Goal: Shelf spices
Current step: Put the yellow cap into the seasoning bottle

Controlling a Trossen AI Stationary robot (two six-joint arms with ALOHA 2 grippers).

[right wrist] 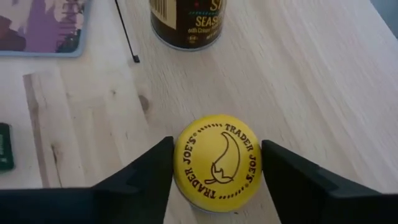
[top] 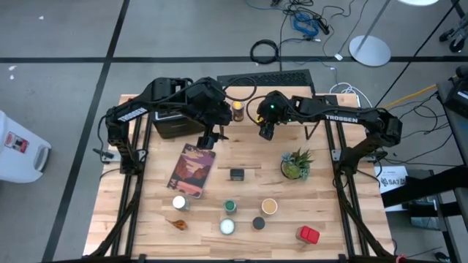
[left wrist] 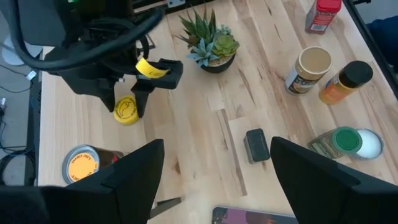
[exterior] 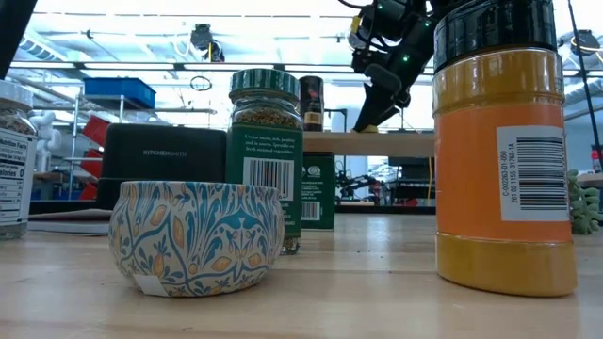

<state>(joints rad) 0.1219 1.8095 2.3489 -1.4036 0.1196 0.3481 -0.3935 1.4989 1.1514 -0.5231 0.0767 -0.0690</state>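
Observation:
A spice jar with a yellow lid (right wrist: 217,163) stands upright on the shelf's light wooden top (right wrist: 311,81). My right gripper (right wrist: 217,171) is over it, a finger on each side of the lid. A brown jar with an orange lid (top: 238,111) stands on the shelf just beyond. My left gripper (left wrist: 214,180) hangs open and empty above the book's far end (top: 208,139). More spices stand near the table's front edge, among them a green-lidded jar (top: 230,207), a tan-lidded jar (top: 269,207) and a red tin (top: 308,234). My right gripper pinches the yellow lid's rim (right wrist: 177,163) between its two fingers, on opposite sides. The fingers come slanting down from above. The jar stays upright with its base on the shelf top.
A reddish book (top: 191,169) lies left of centre, with a small black tin (top: 236,174) beside it. A potted plant (top: 295,164) stands to the right. The black toaster (top: 168,120) sits at the back left under my left arm.

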